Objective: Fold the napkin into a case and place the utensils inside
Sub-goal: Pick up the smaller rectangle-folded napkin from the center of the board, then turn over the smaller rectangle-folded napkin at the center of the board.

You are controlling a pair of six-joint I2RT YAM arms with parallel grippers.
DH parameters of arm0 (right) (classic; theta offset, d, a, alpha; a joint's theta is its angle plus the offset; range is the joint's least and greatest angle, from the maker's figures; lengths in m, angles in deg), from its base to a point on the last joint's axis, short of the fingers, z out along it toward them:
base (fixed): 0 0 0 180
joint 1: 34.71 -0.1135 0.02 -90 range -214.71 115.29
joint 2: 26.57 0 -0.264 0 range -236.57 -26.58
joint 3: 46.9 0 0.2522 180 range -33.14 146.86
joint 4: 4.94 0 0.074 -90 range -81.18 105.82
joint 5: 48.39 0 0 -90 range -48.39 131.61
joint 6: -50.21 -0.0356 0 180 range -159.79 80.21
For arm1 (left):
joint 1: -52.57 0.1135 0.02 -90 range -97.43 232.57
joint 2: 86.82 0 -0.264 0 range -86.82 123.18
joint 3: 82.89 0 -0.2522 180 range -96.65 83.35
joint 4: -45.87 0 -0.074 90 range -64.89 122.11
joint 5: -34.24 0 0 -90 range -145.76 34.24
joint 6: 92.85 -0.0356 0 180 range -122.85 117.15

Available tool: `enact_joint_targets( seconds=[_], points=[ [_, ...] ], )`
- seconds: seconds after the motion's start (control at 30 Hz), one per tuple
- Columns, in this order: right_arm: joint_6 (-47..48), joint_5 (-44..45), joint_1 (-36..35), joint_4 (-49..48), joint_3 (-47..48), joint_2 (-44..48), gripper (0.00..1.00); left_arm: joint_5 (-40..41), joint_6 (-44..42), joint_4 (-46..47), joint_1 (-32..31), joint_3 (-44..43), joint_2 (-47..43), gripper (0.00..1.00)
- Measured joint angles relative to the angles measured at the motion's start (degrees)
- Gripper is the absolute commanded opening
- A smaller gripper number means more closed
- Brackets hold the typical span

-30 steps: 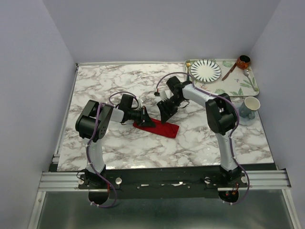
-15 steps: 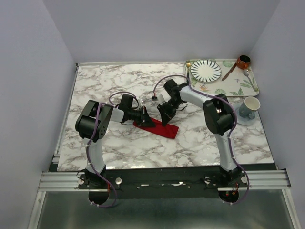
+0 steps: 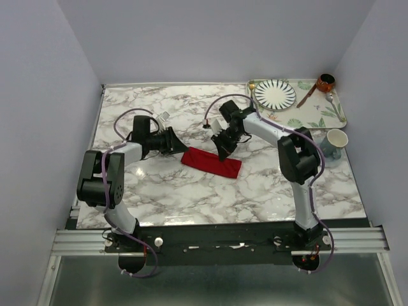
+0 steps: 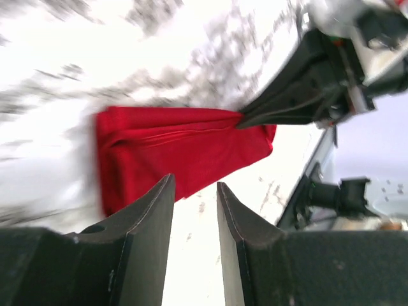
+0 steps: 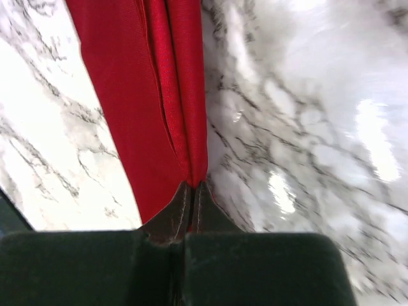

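The napkin (image 3: 211,162) lies flat near the middle of the bench (image 3: 159,191), folded into a narrow red strip. Its long side runs from left to right, and the right end is turned a little toward the near edge.

The right gripper (image 3: 224,152) is at the far long edge of the strip, right of its middle. In the right wrist view its two fingers (image 5: 166,220) are pressed together and the folded edge of the cloth is pinched between their tips. The layers of the fold run away from this point as straight ridges.

The left gripper (image 3: 175,141) is beside the left end of the strip, on the side of the far edge, and apart from the cloth. In the left wrist view its fingers (image 4: 146,217) stand apart with a gap between them and hold nothing; the red cloth lies beyond the tips.

In the far right corner of the bench is a tray (image 3: 338,118) with a striped plate (image 3: 275,94), several utensils and a brown cup, well apart from the napkin. A mug (image 3: 336,143) stands at the right edge, just beside the tray.
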Motion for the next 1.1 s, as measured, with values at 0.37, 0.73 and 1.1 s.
enact_joint_targets(
  seconds=[0.37,0.73,1.1],
  points=[
    [4.79,17.53,-3.50,-13.92,-10.12,16.35,0.01,2.58,-9.53,-12.55,11.26,-3.76,-2.21,0.42],
    [15.26,39.85,-19.93,-37.57,-33.03,21.40,0.01,4.00,-13.57,-17.44,14.05,-2.89,-6.36,0.41],
    [19.71,57.09,-33.81,-50.84,-43.78,22.88,0.37,4.50,-17.20,-19.47,16.83,3.82,-13.94,0.41]
  ],
)
